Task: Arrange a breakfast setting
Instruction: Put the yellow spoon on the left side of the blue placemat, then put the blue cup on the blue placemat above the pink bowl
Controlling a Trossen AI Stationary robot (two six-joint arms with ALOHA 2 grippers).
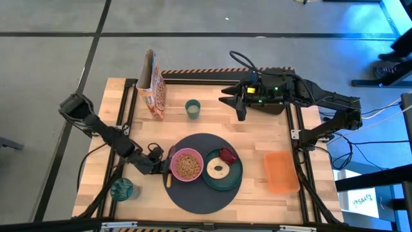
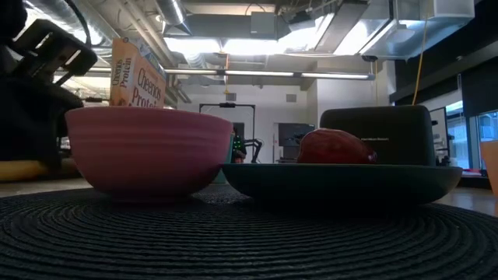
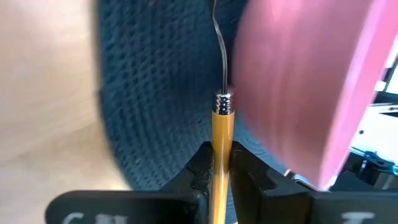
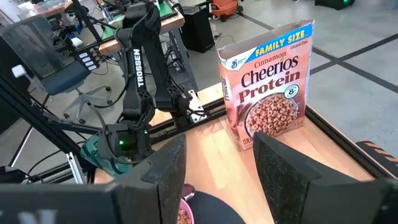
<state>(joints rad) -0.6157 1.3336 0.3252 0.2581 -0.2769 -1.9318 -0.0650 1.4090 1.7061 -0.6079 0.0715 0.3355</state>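
Observation:
A pink bowl (image 1: pixel 187 165) of cereal and a dark-green plate (image 1: pixel 232 177) stand on the round dark-grey mat (image 1: pixel 203 196). The plate carries a pale bagel (image 1: pixel 217 170) and a dark-red fruit (image 1: pixel 228 155). My left gripper (image 1: pixel 159 169) is at the mat's left edge, shut on a spoon (image 1: pixel 168 175) with a yellow handle, right beside the bowl (image 3: pixel 305 81). The small pale-green cup (image 1: pixel 192 108) stands on the table beyond the mat. My right gripper (image 1: pixel 235 102) hangs open and empty over the table's far side. My left gripper pinches the spoon's yellow handle (image 3: pixel 222 146) between its two fingers, short of the metal collar where the thin neck (image 3: pixel 219 43) begins. The gripper comes from the table's left, slanting down. The spoon lies over the mat's left edge; whether it rests there I cannot tell.
A cereal box (image 1: pixel 153 85) stands at the far left of the table. A teal cup (image 1: pixel 121 189) is at the near left, and an orange tray (image 1: pixel 280 171) lies right of the mat. A black toaster (image 2: pixel 377 136) stands behind the plate.

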